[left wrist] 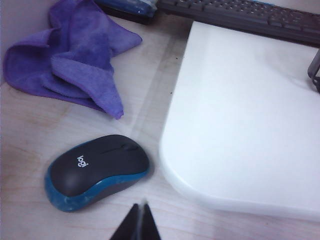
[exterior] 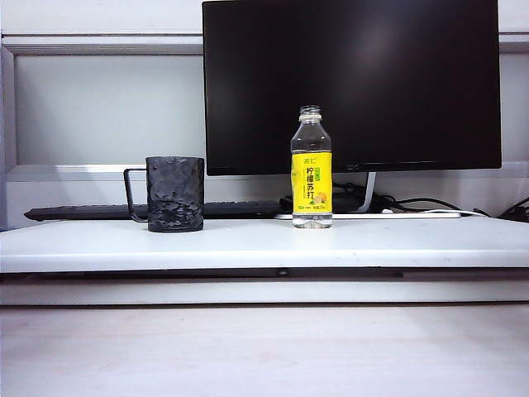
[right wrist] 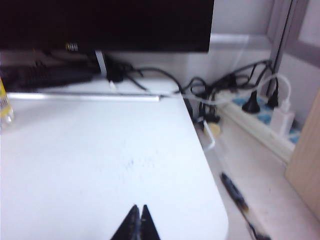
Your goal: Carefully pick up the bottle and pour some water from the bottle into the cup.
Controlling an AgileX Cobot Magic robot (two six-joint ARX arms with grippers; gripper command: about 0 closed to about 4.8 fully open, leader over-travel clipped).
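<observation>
Readable: "logi" in white on the dark top of the mouse (left wrist: 97,171). Chinese characters, running vertically down the yellow label of the bottle (exterior: 312,169). Other small print too fine to read.

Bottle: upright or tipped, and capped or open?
Upright and uncapped: the bottle stands on its base on the white board, to the right of the cup, with its neck bare at the top.

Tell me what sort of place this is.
Most likely an office desk: a monitor and keyboard stand behind the cup and bottle, with a mouse and power strip off to the sides.
</observation>
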